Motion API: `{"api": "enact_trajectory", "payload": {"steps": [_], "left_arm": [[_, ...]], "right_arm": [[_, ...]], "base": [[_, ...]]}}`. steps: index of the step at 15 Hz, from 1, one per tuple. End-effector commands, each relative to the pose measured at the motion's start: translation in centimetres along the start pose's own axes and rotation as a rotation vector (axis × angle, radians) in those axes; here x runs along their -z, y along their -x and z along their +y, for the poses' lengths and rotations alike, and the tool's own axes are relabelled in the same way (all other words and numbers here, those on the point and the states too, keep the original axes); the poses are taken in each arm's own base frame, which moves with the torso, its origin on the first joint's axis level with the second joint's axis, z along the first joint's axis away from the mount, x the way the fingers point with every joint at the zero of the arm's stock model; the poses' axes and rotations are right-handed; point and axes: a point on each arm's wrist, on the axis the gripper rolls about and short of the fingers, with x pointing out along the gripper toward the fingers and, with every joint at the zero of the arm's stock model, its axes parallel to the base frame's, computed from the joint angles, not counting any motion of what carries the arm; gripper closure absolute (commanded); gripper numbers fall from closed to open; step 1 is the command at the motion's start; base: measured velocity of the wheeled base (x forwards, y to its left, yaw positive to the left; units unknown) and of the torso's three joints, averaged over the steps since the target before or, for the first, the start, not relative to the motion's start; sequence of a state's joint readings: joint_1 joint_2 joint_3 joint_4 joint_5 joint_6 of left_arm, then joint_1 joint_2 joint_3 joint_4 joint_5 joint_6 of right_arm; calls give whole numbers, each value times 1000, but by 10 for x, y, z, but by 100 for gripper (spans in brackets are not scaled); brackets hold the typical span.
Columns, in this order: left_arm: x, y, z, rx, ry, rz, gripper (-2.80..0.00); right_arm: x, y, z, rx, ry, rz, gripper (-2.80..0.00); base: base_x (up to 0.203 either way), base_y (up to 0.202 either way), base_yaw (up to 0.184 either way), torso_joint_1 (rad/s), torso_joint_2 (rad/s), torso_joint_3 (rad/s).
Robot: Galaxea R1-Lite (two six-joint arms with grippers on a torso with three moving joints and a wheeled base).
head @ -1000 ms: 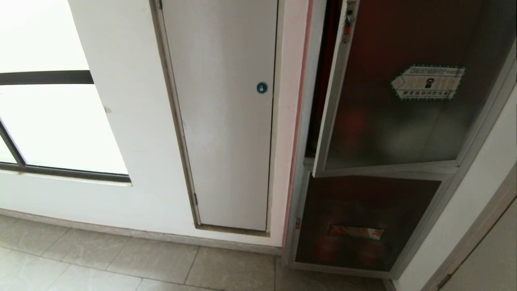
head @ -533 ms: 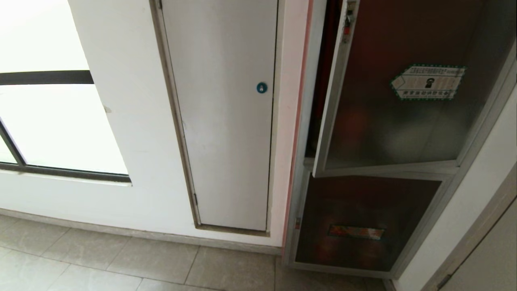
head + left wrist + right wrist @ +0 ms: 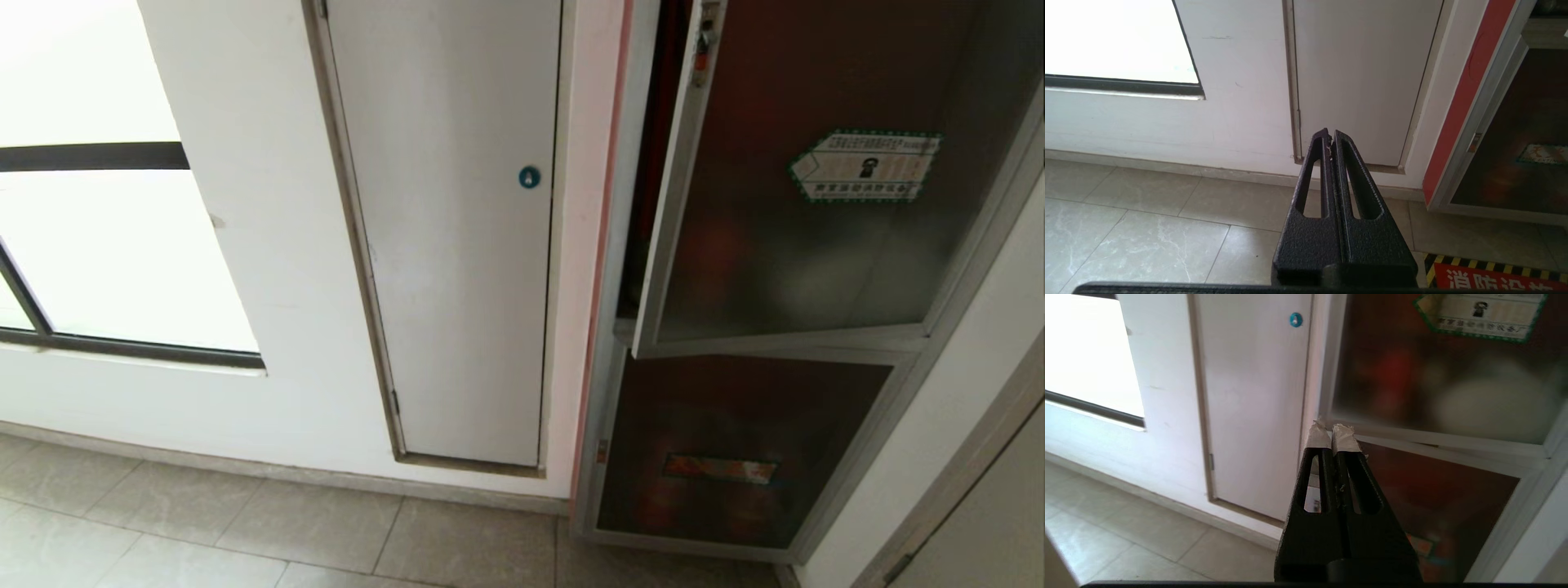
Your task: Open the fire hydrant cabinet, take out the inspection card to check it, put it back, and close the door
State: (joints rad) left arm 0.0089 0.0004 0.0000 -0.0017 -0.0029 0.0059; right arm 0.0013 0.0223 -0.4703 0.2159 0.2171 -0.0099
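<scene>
The fire hydrant cabinet [image 3: 608, 392] stands at the right in the head view, silver-framed with a red inside. Its door [image 3: 816, 245], dark glass with a green-bordered sticker [image 3: 865, 166] and a red-and-chrome latch [image 3: 702, 49], hangs slightly ajar, its latch edge off the frame. Neither arm shows in the head view. My right gripper [image 3: 1332, 430], with taped tips, is shut and empty, short of the lower latch-side corner of the door [image 3: 1433, 388]. The left gripper [image 3: 1330, 134] is shut, held low over the floor. The inspection card is hidden.
Left of the cabinet is a plain white door [image 3: 457, 245] with a blue round lock [image 3: 529, 177], then a bright window [image 3: 98, 245]. Below the glass door sits a lower dark panel [image 3: 735, 449]. A yellow-black floor marking [image 3: 1494, 273] lies before the cabinet.
</scene>
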Motion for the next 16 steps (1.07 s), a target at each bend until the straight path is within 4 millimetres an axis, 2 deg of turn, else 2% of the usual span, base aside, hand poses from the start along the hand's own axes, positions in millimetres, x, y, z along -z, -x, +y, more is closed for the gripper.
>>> {"api": "enact_trajectory", "payload": {"steps": [1,4,8,13,16], "left_arm": [[0,0,0,0,0,3,0],[0,0,0,0,0,3,0],[0,0,0,0,0,2,0],[0,0,0,0,0,3,0],[0,0,0,0,0,3,0]], "right_arm": [[13,-2,0,10,3,19,0],[48,-16,-5,64,74,105,0],[90,-30,-8,116,120,89,0],[102,-29,-10,209,101,181,0],[102,-29,-10,209,102,181,0]], "base": [[0,0,0,0,0,0],[0,0,0,0,0,0],[0,0,0,0,0,0],[0,0,0,0,0,0],[0,0,0,0,0,0]]}}
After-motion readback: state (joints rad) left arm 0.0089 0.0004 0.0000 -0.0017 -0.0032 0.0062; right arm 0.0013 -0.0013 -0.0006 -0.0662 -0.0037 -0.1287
